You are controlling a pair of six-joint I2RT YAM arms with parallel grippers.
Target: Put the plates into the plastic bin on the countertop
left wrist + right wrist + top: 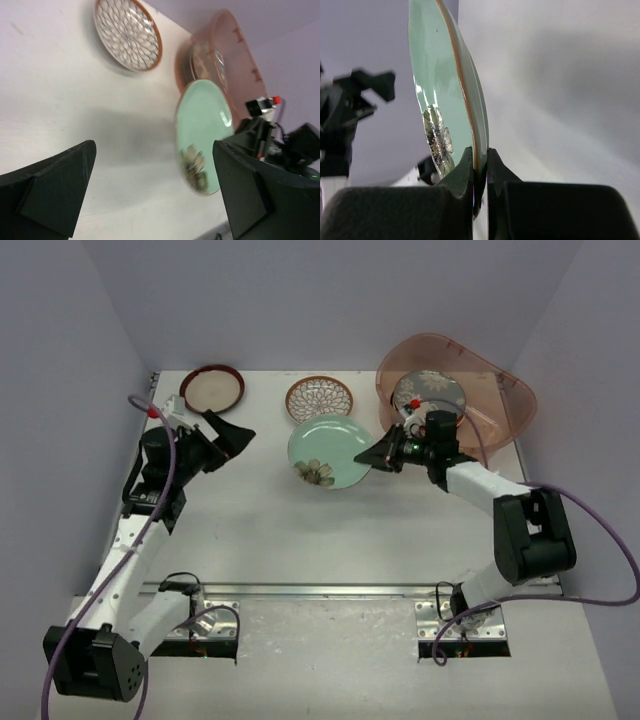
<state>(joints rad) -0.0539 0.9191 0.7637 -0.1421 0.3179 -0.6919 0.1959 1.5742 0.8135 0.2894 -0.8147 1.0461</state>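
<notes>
**A:** The right gripper (373, 456) pinches the mint green plate (322, 448) by its right rim at centre frame, lifted above the countertop (300, 530).
**B:** And the plastic bin (505, 390)?
**A:** Upper right, just behind that gripper, with 1 grey plate (428, 392) inside. The brown lattice plate (318, 398) sits just above the mint one.
**B:** And the left gripper (232, 436)?
**A:** Jaws wide, near the dark-rimmed plate (212, 388). There's open countertop below both.

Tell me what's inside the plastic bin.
The plastic bin holds a grey patterned plate, face up. The right arm covers the plate's near edge, and any plates stacked beneath it cannot be seen.
</notes>
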